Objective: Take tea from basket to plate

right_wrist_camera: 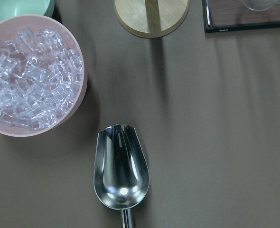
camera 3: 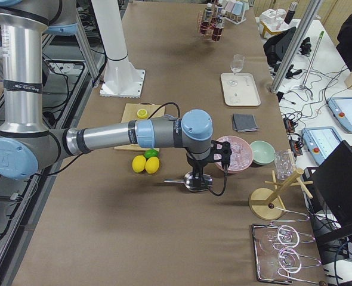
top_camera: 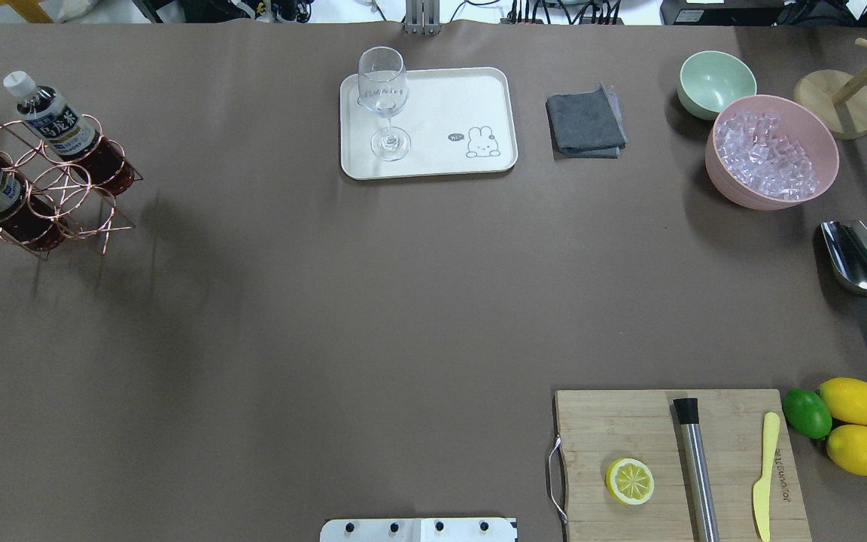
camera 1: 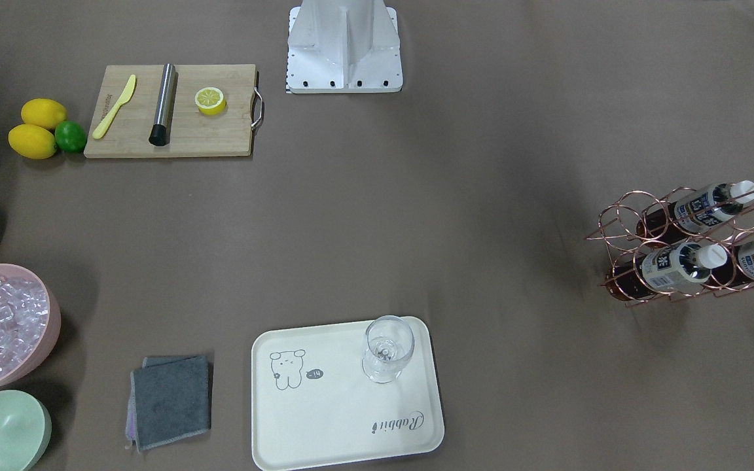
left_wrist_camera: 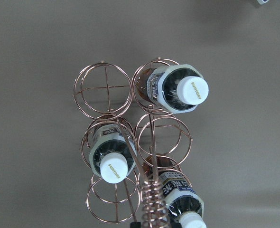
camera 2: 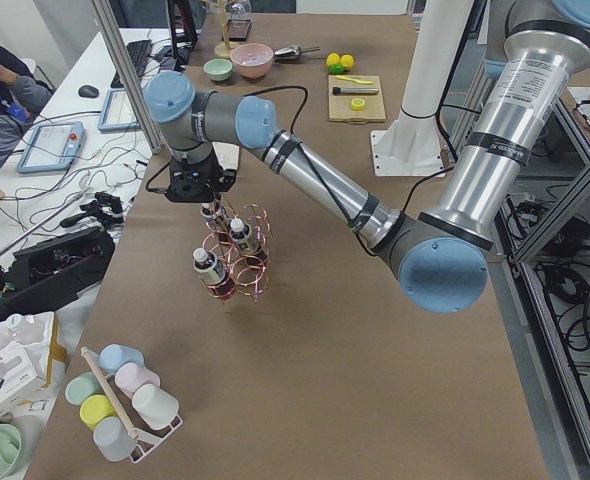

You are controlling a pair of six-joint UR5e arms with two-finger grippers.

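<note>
Three teas [camera 1: 678, 267] in basket [camera 1: 620, 210]; glass [camera 1: 387, 350] on plate [camera 1: 344, 418].

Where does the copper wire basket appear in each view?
Front-facing: basket at right edge.
Overhead: basket at upper left edge.
Exterior left: basket left of centre.
Exterior right: basket at top, far end.
Left wrist: basket fills centre.
Right wrist: absent.
Landmark: wooden cutting board, in all four exterior views.

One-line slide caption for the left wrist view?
Left wrist view, top-down: copper wire basket with capped tea bottles in three of six rings.
</note>
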